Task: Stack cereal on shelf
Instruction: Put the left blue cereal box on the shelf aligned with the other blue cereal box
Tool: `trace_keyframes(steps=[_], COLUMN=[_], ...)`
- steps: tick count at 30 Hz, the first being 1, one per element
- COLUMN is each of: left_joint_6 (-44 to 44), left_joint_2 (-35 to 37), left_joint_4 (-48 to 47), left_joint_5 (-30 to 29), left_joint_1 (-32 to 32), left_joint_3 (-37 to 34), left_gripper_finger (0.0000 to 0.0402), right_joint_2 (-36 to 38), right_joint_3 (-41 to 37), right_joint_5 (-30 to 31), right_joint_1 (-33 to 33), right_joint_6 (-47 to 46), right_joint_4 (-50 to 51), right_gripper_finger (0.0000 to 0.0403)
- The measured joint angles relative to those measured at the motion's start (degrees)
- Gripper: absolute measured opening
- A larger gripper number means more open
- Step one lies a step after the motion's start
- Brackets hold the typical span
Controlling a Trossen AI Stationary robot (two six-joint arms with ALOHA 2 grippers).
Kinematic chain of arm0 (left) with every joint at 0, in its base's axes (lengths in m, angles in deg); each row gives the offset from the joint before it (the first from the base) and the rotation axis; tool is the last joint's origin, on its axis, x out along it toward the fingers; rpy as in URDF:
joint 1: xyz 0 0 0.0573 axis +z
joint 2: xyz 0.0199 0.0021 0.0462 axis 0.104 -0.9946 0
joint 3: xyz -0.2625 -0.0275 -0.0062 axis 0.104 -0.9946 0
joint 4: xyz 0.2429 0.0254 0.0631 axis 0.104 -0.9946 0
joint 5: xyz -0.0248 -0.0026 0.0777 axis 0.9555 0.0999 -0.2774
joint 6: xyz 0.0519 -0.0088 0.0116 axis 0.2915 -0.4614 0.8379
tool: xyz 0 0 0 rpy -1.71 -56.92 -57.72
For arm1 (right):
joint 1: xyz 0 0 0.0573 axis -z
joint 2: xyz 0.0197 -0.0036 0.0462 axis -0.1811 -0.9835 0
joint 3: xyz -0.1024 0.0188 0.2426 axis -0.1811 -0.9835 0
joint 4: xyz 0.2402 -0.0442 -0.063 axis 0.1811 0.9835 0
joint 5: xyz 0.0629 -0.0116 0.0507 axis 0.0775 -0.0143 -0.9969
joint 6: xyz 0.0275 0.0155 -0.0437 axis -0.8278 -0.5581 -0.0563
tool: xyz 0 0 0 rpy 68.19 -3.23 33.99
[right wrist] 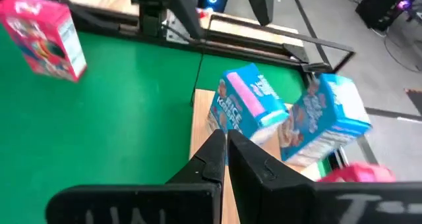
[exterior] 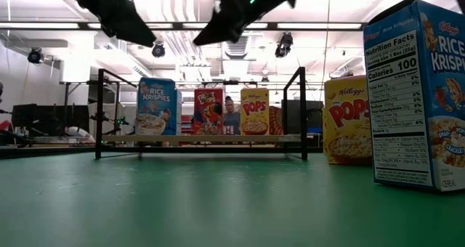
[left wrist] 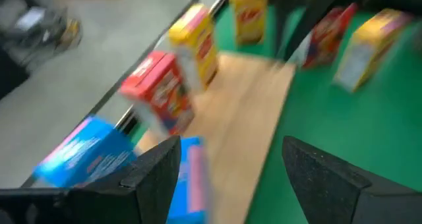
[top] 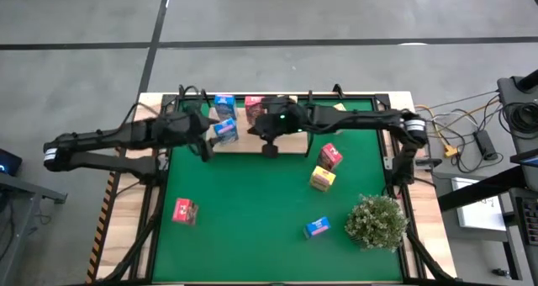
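Hovering over the shelf (top: 290,143), the left gripper (top: 204,148) had jaws apart beside a blue box (top: 224,131), probably just released. We noted the right gripper (top: 270,150) shut, empty.

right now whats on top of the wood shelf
Two blue cereal boxes at its left end, a red one and a yellow one further along. The right arm covers the middle, so the count is unsure.

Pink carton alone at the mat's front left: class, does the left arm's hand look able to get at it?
Probably yes. The pink carton stands alone on bare mat on the left arm's side, and the left hand, open and empty, hovers by the shelf.
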Motion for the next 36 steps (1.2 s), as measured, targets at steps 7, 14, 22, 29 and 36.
trace_keyframes(steps=[7,14,22,29,36], left_joint_6=[1.07,3.26,6.11,6.39,6.39], left_joint_2=[7.21,11.4,15.45,18.67,20.28], left_joint_4=[18.79,22.08,21.56,20.41,20.35], left_joint_5=[0.01,-0.5,-1.3,-7.4,-12.2], left_joint_1=[-4.53,-4.53,-4.51,-4.47,-4.47], left_joint_3=[-14.28,-19.3,-19.46,-18.5,-18.5], left_gripper_finger=[0.0247,0.0247,0.0247,0.0247,0.0247], right_joint_2=[-7.6,-10.68,-11.6,-11.75,-11.85], right_joint_3=[1.05,4.65,11.71,18.84,20.61], right_joint_5=[0.03,0.56,3.91,0.96,0.0], right_joint_1=[-0.97,-0.91,-0.78,1.24,1.97], right_joint_6=[-0.83,-3.47,-5.66,-10.42,-6.25], right_joint_4=[-3.73,-3.35,1.51,11.88,10.15], right_gripper_finger=[0.0008,0.0009,0.0014,0.0084,0.0186])
